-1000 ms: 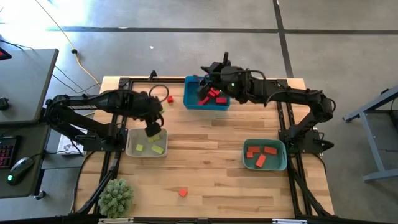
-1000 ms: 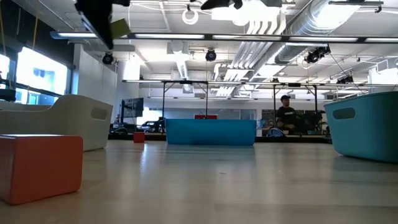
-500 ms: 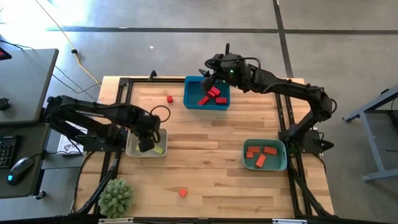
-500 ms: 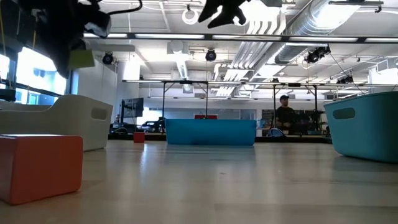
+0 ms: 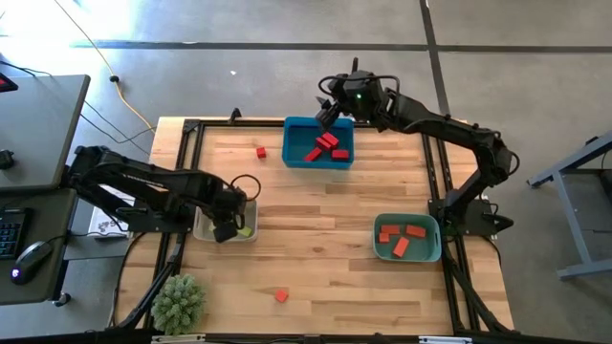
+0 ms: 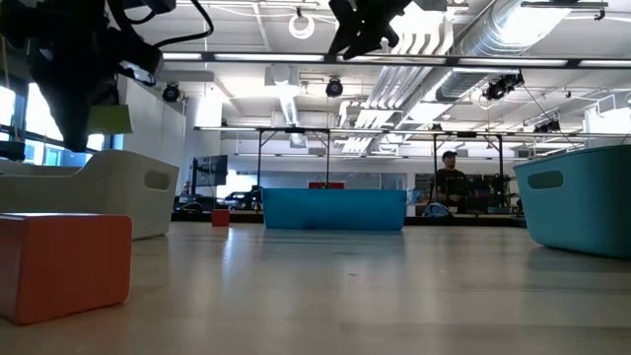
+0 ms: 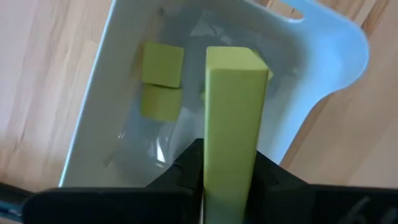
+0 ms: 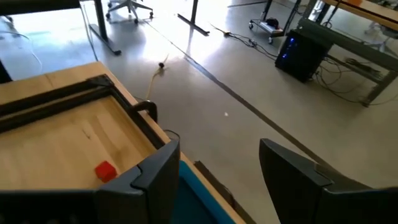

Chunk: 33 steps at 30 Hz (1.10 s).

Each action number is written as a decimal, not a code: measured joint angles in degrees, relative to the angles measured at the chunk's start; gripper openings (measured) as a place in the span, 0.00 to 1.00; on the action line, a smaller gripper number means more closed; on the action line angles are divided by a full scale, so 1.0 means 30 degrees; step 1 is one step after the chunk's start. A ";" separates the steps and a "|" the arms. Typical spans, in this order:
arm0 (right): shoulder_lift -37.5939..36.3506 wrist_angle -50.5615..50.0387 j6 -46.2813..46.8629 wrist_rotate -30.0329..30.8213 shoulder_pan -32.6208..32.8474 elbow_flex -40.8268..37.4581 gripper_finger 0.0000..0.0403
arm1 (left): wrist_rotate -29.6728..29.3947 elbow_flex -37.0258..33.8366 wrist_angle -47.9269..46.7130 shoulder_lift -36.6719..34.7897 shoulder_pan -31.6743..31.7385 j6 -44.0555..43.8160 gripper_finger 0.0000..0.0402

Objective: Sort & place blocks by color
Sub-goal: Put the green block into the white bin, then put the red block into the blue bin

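Pale wood planks form the table (image 5: 316,248), seen from above with a dark arm on each side. At the near left corner sits a fuzzy green plant ball (image 5: 179,303). Just beyond it, the left gripper (image 5: 226,229) hangs over the beige tray (image 5: 203,232), its fingers clamped on a long yellow-green block (image 7: 231,130) — the wrist camera shows this block held upright above two smaller yellow-green blocks (image 7: 161,81) lying in the tray. Moving right, one small red block (image 5: 260,152) lies alone on the wood near the far edge, and another red block (image 5: 280,296) lies alone near the front. At the far middle stands the blue tray (image 5: 293,143), holding several red blocks (image 5: 325,147). The right gripper (image 5: 330,107) hovers above that tray's far edge — its two fingers (image 8: 155,171) are spread wide with nothing between them. Further right, near the table's right edge, the teal tray (image 5: 432,239) holds four orange-red blocks (image 5: 400,236).
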 joint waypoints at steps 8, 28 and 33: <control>0.0000 -0.0390 -0.0031 -0.1513 -0.1129 0.0000 0.51 | 0.0030 -0.0007 0.0290 0.0168 -0.0036 -0.0424 0.21; 0.0000 -0.0868 -0.0306 -0.2361 -0.2761 0.0000 0.51 | 0.0371 0.1611 0.0333 0.0241 0.0203 -0.2922 0.38; 0.0000 -0.0868 -0.0767 -0.2361 -0.2883 0.0000 0.51 | -0.0438 0.2434 0.0319 0.0241 0.1041 -0.2309 0.38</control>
